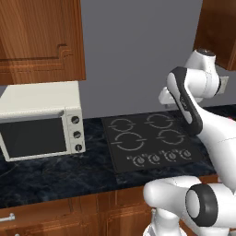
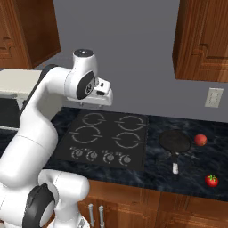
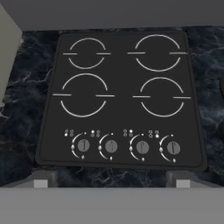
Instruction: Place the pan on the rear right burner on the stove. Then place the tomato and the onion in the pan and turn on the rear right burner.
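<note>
The hand (image 2: 103, 99) is held released, grasping nothing, high above the front middle part of the stove (image 2: 107, 139). Under it the four rings are seen bare, the rear right burner (image 3: 157, 52) among them, with the four knobs (image 3: 128, 147) in a row along the front edge. The pan (image 2: 175, 140) is placed on the worktop (image 2: 187, 171) just right of the stove, the onion (image 2: 201, 140) is near its right rim, and the tomato (image 2: 212, 180) is nearer the front edge.
</note>
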